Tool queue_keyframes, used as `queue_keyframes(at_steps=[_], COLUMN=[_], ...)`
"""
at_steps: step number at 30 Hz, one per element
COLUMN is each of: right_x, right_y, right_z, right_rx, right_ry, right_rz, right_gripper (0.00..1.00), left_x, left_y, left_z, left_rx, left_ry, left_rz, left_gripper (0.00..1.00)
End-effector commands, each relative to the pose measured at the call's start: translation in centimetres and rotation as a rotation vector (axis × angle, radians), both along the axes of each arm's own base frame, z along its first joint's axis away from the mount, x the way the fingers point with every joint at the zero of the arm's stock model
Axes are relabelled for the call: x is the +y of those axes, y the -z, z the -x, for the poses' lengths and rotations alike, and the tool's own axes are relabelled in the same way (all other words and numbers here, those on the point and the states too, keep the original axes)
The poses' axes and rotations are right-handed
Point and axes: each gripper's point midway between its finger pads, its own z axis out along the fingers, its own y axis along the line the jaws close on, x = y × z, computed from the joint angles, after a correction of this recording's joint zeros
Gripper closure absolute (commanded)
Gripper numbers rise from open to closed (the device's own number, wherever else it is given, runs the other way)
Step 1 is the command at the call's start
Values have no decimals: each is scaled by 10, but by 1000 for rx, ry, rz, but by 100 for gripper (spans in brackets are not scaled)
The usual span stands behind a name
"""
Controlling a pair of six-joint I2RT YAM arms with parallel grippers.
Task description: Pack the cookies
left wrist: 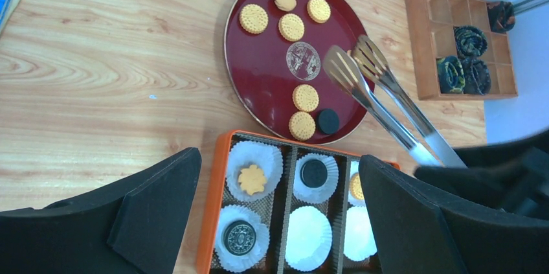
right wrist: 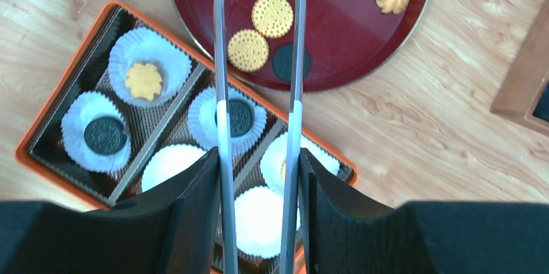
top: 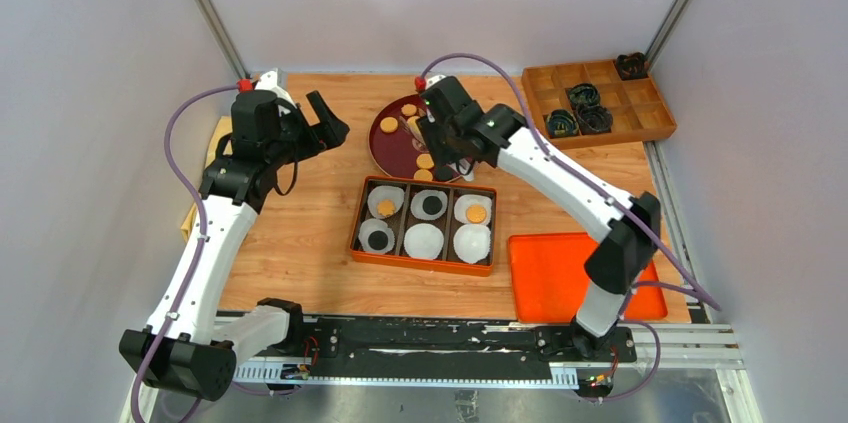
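Right gripper (right wrist: 259,160), clenched around long silver metal tongs (right wrist: 220,60), hovers them parted over small golden-tan round cookies (right wrist: 248,49) on the far dark-red round tray (right wrist: 349,34); an off-centre pinch could flip one.

bench (left wrist: 97,79) left of round tray (left wrist: 259,92): bare, free | tongs (left wrist: 353,83) slant over tray's right half | cookies (left wrist: 254,19) dot the rest

No word, number or brand can be read anywhere. The dark red tray (left wrist: 259,73) carries a pale round emblem (left wrist: 303,60) at its middle, too fine to make out. One black cookie (left wrist: 239,238) bears an embossed pattern, with no legible letters.
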Motion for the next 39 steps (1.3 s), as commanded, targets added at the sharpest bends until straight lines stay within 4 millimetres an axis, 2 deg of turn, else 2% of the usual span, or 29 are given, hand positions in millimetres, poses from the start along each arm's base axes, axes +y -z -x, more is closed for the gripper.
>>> queue_keyframes(at_steps=[1,5,9,16,21,29,32,39], right_x=[-14,-19,-24,-32,-34,-36,-39,-41], right_y=[-11,-5,10,40,53,64,68,69], right_z=[38,86,133,179,193,210,214,212], right_rx=[-7,21,50,152,183,220,224,216], right_ry=[-31,-97,-136,-134,-125,-122,-115,-90], right_rz=[-6,-2,24,43,66,114,134,146], right_gripper=[100,100,100,99,99,97,92,68], left_x=[0,-5,-6,-9,-9,-9,-11,-16], left_y=[0,5,8,10,12,13,14,11], left_z=[-3,-4,-3,-2,1,3,4,5], left_rx=[-9,3,7,13,16,18,21,11], left_ry=[-1,14,19,30,33,34,42,75], left_rz=[14,36,43,52,58,55,62,75], left_gripper=[1,1,1,2,1,1,1,1])
